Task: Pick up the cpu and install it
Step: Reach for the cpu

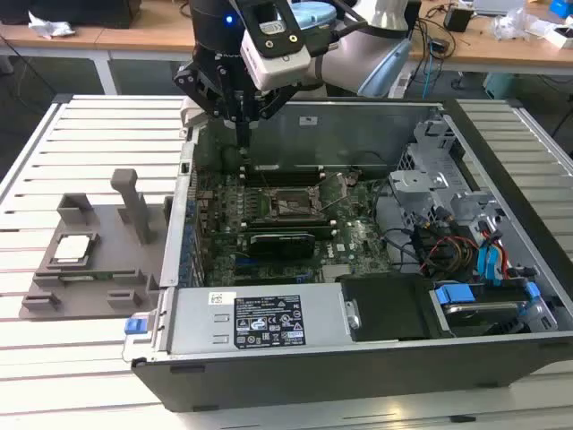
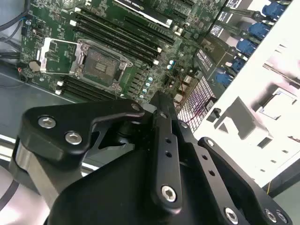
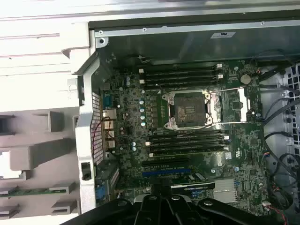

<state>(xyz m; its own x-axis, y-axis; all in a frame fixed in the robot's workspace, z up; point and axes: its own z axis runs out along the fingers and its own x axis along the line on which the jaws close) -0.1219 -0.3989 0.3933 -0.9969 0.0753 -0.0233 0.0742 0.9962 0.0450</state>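
On the exterior view's left, a grey plastic tray lay on a white slatted table. The cpu, a small flat square with a dull silver top, rested flat in a shallow recess of that tray. The recess probably served to keep the chip square and easy to find. An upright grey post stood on the tray just beside it. Nothing touched the chip.

In the middle, an open desktop computer case lay on its side with its green motherboard facing up. The black gripper hung over the case's rear edge, above the board and well apart from the tray. Its two fingers were drawn together to a thin point and held nothing. The second wrist view showed the same gripper from behind, with its fingers meeting and the board beyond them.

Near the board's centre was the CPU socket, seen in both wrist views as a dark square with nothing seated in it. Its metal retention frame was folded back to one side, apparently so a chip could be dropped in. Black memory slots ran along both sides of the socket.

On the exterior view's right, a metal drive cage stood inside the case, with a bundle of mostly black and red cables nearer the front, both away from the socket.
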